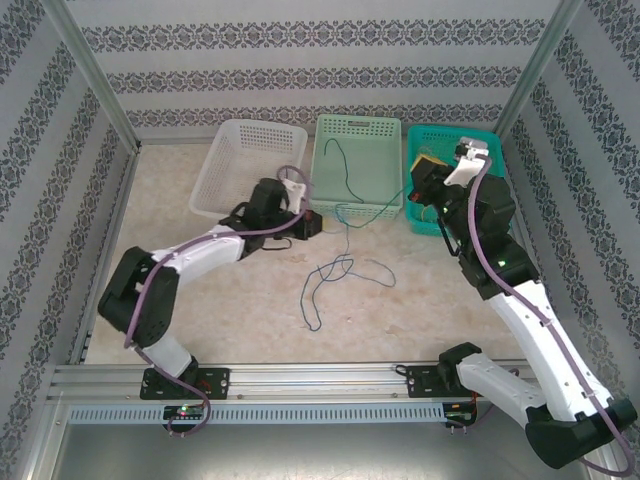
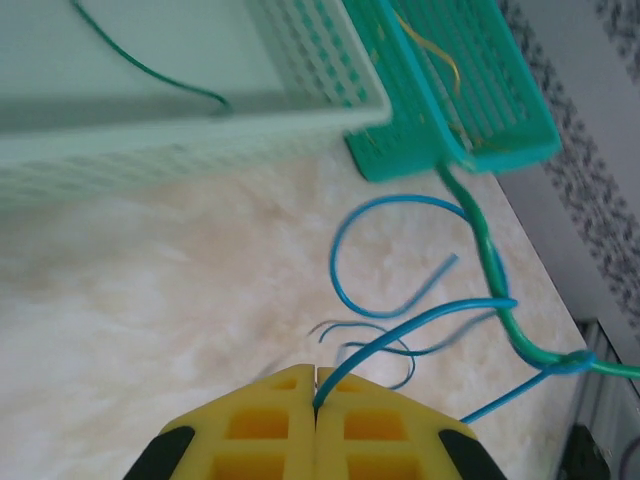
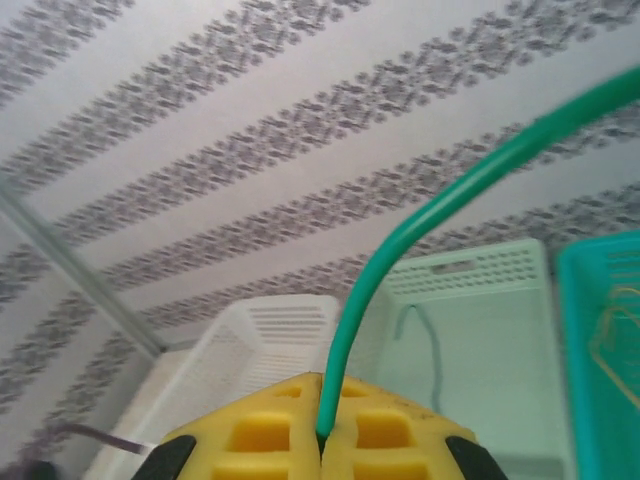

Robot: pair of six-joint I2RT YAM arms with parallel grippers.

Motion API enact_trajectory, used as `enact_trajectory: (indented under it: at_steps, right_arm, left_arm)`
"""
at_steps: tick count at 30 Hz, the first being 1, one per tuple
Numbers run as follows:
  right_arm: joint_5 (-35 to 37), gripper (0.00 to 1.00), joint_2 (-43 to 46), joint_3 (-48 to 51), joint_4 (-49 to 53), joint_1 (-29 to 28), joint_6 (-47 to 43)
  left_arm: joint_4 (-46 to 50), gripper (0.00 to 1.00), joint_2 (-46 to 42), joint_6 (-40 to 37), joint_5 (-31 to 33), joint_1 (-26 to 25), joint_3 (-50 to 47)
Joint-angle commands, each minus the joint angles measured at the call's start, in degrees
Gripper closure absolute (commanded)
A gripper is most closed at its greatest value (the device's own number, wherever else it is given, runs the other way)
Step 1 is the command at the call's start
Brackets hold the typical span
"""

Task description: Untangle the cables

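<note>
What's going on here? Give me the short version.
It's an untangling job. The left pincer is shut on a thin blue wire whose loops lie on the marble-patterned table. The right pincer is shut on a thin green wire that arcs up from it. Blue and green appear wound together at one spot, so the tangle is not undone yet. A thin yellow wire lies in the teal plastic basket.

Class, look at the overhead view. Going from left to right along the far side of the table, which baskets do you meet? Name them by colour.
White basket → pale green basket → teal basket.
</note>
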State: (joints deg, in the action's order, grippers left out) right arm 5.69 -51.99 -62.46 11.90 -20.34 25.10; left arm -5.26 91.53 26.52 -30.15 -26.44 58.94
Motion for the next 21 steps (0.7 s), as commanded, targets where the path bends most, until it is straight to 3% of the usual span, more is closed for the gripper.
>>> enact_trajectory:
  at_steps: [1,9,17,21]
  right_arm:
    - [7.6,1.00,2.0,-2.3,8.3,0.9,-7.6]
    - [15.9,1.00,2.6,-7.1,19.1,1.7,-13.9]
    - [21.8,1.00,5.0,-8.1,21.0,3.1,-14.5]
    - [19.4,1.00,5.9,-8.4,21.1,3.6,-13.6]
  left_arm:
    - [5.8,1.00,-3.4,-3.6,3.2,3.1,-0.6]
    - [8.4,1.00,-4.4,-3.4,4.2,7.4,-2.1]
    - [9.3,1.00,-8.9,-3.0,5.4,11.1,-3.5]
    - [8.9,1.00,-11.6,-3.2,4.4,13.3,-5.0]
